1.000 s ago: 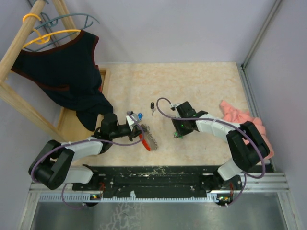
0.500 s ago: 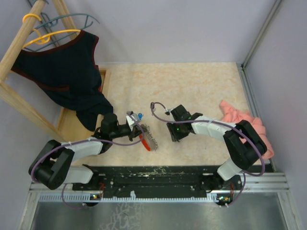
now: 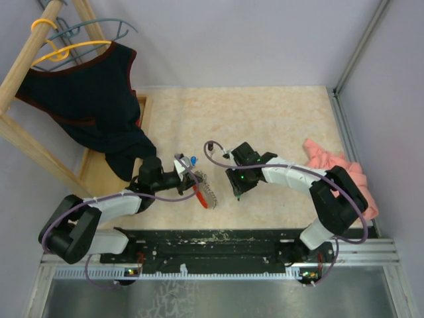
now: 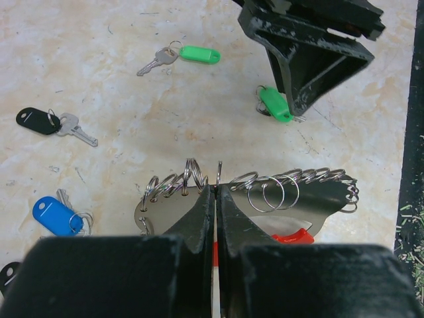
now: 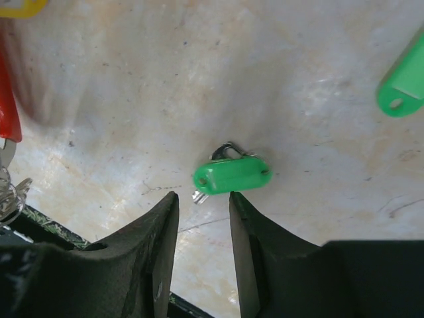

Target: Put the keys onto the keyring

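green key (image 5: 232, 175) noted flat on the table (image 5: 132, 99) just ahead of the right gripper (image 5: 203, 202), jaws parted and empty, its long axis laid across their gap (offset toward one finger), while the keyring (image 4: 311, 205) is pinched in the clenched left gripper (image 4: 216, 199).

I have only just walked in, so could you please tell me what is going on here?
The left gripper is shut on the keyring, with its row of wire rings facing the other arm. The right gripper is open and hovers over a green key that lies on the table, not yet gripped. A second green key, a black key and a blue key lie loose nearby.
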Controlling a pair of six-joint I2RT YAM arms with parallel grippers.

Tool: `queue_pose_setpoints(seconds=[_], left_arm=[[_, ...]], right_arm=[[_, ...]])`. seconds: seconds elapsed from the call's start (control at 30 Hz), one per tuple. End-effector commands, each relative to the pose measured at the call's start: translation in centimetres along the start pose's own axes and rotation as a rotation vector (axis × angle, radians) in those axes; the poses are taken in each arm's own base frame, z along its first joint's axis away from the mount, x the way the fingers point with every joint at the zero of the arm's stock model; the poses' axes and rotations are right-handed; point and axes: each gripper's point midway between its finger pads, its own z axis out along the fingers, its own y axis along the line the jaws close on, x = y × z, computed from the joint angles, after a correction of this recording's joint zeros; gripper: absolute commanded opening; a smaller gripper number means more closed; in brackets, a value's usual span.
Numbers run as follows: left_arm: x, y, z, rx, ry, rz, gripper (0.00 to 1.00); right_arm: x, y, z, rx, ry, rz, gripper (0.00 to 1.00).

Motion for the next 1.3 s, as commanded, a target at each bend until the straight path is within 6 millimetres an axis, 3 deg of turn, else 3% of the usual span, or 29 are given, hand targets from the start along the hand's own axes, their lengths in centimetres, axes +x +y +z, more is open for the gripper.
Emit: queue_pose_setpoints(seconds=[0.0,0.27,0.73,1.03,1.27], left_arm=[[-1.7,0.4,0.0,-0.006,-0.042,0.033,0.01],[-1.7,0.4,0.1,0.003,-0.042,0.032,0.01],[-1.7,0.2,0.1,0.013,-0.041,0.031,0.01],[-1.8,0.2,0.1,0.014,-0.042,0.032,0.01],[-1.7,0.1,0.1,0.016,-0.041,0.032,0.01]], right_arm=[[-3.2,-1.5,-2.0,-0.032,-0.124,-0.042,0.37],[-5.1,-2.3,-1.7,-0.141,-0.226,-0.075,0.37],[-3.0,-3.1,1.0,-0.238,-0.152,-0.029,0.33],[-2.7,-3.3,1.5,-0.255,-0.123,-0.013,0.32],[-2.5,-3.2,1.5,-0.261,-0.115,-0.01,0.24]])
